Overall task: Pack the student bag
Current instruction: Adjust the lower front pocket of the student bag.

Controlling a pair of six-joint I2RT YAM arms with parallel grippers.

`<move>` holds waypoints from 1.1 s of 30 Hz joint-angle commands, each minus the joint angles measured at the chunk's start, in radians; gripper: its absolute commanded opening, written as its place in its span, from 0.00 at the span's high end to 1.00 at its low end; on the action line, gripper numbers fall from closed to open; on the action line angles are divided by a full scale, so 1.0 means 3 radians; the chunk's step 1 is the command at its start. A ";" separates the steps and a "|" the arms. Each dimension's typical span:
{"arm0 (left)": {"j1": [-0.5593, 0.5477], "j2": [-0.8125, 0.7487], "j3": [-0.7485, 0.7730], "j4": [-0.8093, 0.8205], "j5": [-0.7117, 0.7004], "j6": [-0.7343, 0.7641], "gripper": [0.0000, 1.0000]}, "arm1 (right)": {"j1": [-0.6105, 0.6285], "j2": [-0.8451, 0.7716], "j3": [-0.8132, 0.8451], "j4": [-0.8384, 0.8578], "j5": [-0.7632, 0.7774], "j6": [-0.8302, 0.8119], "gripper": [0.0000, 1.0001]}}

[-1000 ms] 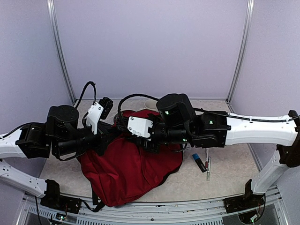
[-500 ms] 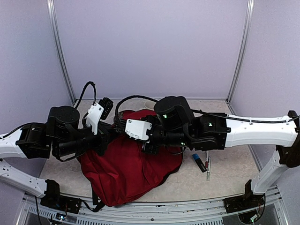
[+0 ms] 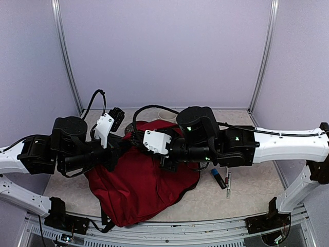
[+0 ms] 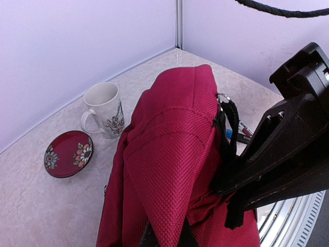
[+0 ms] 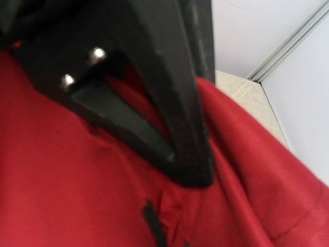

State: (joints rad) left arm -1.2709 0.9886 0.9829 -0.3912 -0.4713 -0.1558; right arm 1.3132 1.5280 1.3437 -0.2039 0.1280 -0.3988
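The student bag (image 3: 146, 188), a large dark-red backpack, lies slumped in the middle of the table. Its upper part is lifted into a ridge (image 4: 175, 149). My left gripper (image 4: 167, 239) is shut on a fold of the bag's red fabric and holds it up. My right gripper (image 3: 138, 139) reaches in from the right onto the bag's top edge, beside a black strap (image 4: 230, 116). Its black fingers (image 4: 280, 154) stand close together; whether they pinch anything does not show. In the right wrist view, red fabric (image 5: 77, 185) fills the frame under a black finger (image 5: 154, 103).
A white mug (image 4: 103, 110) and a red flowered saucer (image 4: 68, 153) stand behind the bag near the back wall. A blue-capped marker (image 3: 218, 178) and a pen (image 3: 228, 185) lie on the table right of the bag, under the right arm.
The right arm nudged left over the bag's top, then drew back a little to the right. The left arm and its hold on the fabric stayed as they were.
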 commanded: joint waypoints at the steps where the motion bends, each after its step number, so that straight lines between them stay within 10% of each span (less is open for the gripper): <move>1: 0.0029 -0.0146 0.0206 0.0569 -0.0357 0.0018 1.00 | 0.0056 0.0042 0.0098 -0.0174 0.0037 0.0046 0.84; 5: 0.0029 -0.0136 0.0201 0.0592 -0.0349 0.0031 1.00 | 0.0077 0.0205 0.0258 -0.0184 0.0287 -0.0023 0.73; 25: 0.0041 -0.0208 0.0165 0.0601 -0.0332 0.0033 1.00 | 0.0726 0.0567 0.0356 0.0195 0.2025 -0.1256 0.79; 33: 0.0047 -0.0218 0.0172 0.0590 -0.0309 0.0023 1.00 | 0.0708 0.0158 0.0275 -0.0080 0.1492 -0.1214 0.64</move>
State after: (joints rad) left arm -1.2686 0.9791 0.9829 -0.4034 -0.5011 -0.1524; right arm 1.5291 1.6852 1.4277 -0.1925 0.6807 -0.7746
